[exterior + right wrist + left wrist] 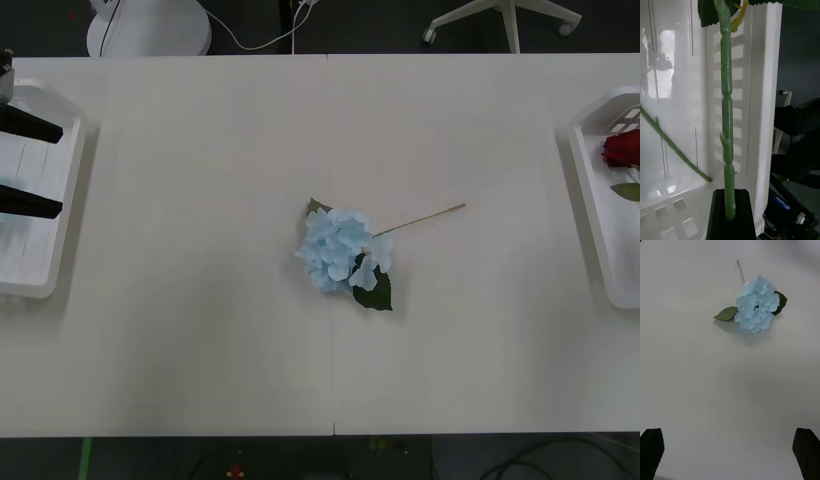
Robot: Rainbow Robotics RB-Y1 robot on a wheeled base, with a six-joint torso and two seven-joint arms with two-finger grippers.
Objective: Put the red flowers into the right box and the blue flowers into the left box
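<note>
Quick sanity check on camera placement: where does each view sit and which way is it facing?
Front: above the arms, looking down at the table; left gripper over the left box.
Right wrist: on the right arm, facing the right box; right gripper shut on a red flower stem.
Left wrist: on the left arm, fingers open, facing the blue flower.
Shared: front and left wrist both see the blue flower.

- You are looking at the left gripper point(730, 453) showing two matte black fingers point(651, 450) with blunt, angled tips.
- In the front view its fingers are appearing as flat black bars.
- The right gripper point(730, 215) is presenting a plain black, squared block face.
</note>
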